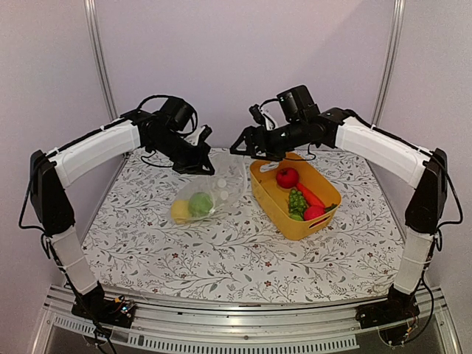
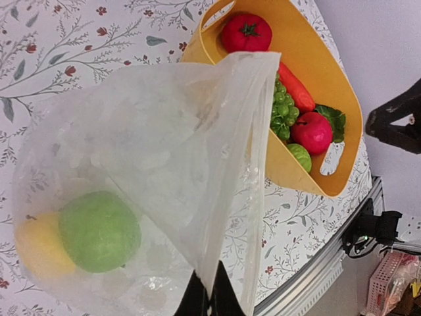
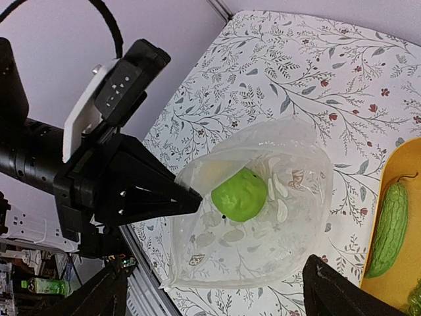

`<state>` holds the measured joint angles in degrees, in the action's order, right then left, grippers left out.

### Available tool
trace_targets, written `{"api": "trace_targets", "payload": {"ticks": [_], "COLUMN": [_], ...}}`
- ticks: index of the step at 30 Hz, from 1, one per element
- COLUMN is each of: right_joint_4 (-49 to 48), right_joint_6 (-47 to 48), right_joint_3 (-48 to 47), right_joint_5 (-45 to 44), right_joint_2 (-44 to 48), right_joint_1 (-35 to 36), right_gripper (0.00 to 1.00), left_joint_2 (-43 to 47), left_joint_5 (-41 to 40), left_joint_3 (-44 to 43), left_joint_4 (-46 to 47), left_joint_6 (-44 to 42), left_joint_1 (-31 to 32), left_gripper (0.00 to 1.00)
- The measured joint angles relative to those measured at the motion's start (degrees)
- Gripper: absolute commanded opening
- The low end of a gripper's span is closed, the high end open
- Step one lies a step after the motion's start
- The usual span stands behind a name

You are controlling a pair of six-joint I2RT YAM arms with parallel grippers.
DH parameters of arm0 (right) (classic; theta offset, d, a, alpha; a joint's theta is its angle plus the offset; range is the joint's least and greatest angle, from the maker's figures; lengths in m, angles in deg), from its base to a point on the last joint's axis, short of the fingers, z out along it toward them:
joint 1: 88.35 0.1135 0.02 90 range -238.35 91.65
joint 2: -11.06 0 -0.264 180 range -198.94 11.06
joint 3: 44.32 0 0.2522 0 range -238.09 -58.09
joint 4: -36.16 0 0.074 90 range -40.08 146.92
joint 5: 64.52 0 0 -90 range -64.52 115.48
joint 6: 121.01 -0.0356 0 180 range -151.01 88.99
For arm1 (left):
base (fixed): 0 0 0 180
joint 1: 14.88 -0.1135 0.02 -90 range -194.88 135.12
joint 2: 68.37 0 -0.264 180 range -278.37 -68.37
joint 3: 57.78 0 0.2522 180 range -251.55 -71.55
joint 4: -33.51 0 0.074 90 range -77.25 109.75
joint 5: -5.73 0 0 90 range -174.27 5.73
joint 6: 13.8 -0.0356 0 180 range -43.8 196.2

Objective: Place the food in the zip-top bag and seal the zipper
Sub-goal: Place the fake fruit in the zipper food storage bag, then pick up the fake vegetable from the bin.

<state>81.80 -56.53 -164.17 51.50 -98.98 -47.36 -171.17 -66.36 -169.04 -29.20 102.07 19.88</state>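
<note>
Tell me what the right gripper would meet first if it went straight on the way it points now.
Probably the zip-top bag, which lies ahead of the open right gripper, with the green fruit inside it; depth is unclear.

No readable text, label, brand or number shows anywhere.

Clear dotted bag (image 1: 221,184), mouth lifted, holds green fruit (image 1: 200,203) and lemon (image 1: 180,212); apple (image 1: 287,177), carrot (image 1: 313,196), grapes (image 1: 296,201) lie outside it.

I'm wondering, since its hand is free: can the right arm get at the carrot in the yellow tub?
Probably yes. The right hand hangs open above the yellow tub, near its far end, and the carrot lies uncovered inside.
</note>
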Motion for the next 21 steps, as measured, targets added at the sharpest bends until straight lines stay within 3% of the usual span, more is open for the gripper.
{"api": "trace_targets", "payload": {"ticks": [9,21], "right_joint_4": [8.6,17.6], "right_joint_6": [7.8,9.2], "right_joint_3": [2.7,8.0], "right_joint_5": [-8.2,-16.9], "right_joint_2": [8.9,8.9], "right_joint_1": [-3.0,-9.3], "right_gripper": [0.87,0.86], "left_joint_2": [0.0,-0.9], "left_joint_5": [-0.4,-0.2], "left_joint_3": [0.0,-0.1], "left_joint_4": [0.0,0.0], "left_joint_6": [-0.8,-1.0], "left_joint_1": [0.0,0.0], "left_gripper": [0.00,0.00]}}
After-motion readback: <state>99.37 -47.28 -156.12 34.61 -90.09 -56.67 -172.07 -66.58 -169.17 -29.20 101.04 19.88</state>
